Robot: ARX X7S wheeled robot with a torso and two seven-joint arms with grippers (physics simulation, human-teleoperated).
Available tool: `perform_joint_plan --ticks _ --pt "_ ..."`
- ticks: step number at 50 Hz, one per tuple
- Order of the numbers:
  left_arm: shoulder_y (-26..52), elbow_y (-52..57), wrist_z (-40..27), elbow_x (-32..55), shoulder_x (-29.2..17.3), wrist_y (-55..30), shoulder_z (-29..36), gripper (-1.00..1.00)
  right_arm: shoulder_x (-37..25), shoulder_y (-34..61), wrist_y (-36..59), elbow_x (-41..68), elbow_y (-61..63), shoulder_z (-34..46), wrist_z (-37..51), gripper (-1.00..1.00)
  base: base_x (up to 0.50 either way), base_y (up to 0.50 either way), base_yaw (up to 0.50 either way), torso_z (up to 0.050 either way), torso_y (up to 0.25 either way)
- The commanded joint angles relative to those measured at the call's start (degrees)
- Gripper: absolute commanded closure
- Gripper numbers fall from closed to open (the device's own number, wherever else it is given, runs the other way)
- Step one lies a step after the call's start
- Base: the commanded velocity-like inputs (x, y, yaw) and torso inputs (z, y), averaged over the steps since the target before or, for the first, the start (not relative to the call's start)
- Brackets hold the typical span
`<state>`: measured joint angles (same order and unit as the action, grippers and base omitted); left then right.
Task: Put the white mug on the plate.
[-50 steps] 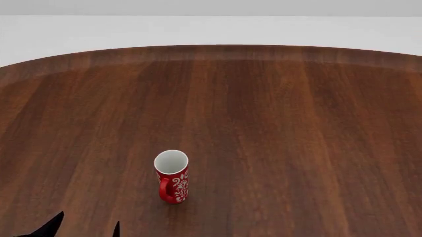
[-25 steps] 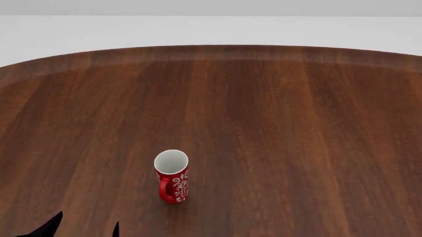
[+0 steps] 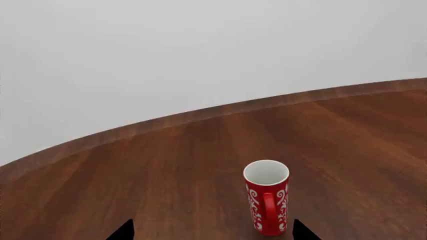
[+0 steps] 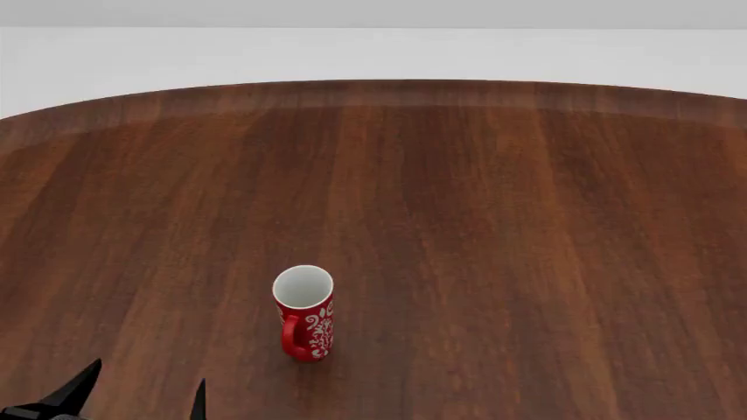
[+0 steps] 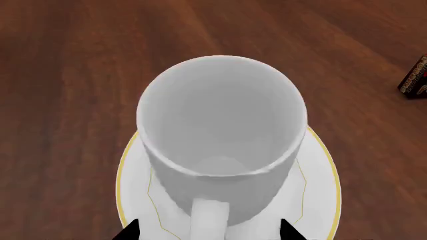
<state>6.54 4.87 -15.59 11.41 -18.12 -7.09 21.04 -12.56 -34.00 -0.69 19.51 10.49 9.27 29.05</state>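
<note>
Directly beneath the right gripper (image 5: 208, 231), jaws spread and empty, the white mug (image 5: 221, 135) stands upright on the plate (image 5: 319, 175).

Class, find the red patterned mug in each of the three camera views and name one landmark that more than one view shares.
Head view: the red mug stands upright, left of centre, low in the frame.
Left wrist view: the red mug stands near the bottom edge, right of centre.
Right wrist view: not in it; the white mug and the plate fill the picture.
Shared landmark: the dark wooden table, whose curved far edge shows in head and left wrist views.
</note>
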Motion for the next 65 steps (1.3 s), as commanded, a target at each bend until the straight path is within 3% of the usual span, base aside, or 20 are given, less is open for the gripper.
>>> perform_joint_plan --ticks 1,22,32,65 --pt "-0.59 3.81 -0.64 0.26 -0.87 -1.32 -0.08 -1.00 -0.41 -0.08 1.58 -0.03 1.16 0.23 1.33 -1.00 0.00 0.00 0.00 0.000 0.000" --pt "0.10 3.91 -0.29 1.02 -1.26 -0.63 -0.20 -1.00 -2.79 -3.16 6.00 -3.92 15.18 -0.15 8.38 -1.00 0.00 0.00 0.00 0.000 0.000" --pt "0.31 5.53 -0.47 1.14 -2.22 -0.73 -0.72 -1.00 -2.63 -5.43 4.43 -5.57 16.20 -0.23 10.28 -1.00 0.00 0.00 0.00 0.000 0.000" --pt "-1.45 8.78 -1.35 1.87 -3.27 -0.06 -1.08 -1.00 -6.03 -4.08 12.68 -8.53 28.15 3.40 12.95 -1.00 0.00 0.00 0.00 0.000 0.000"
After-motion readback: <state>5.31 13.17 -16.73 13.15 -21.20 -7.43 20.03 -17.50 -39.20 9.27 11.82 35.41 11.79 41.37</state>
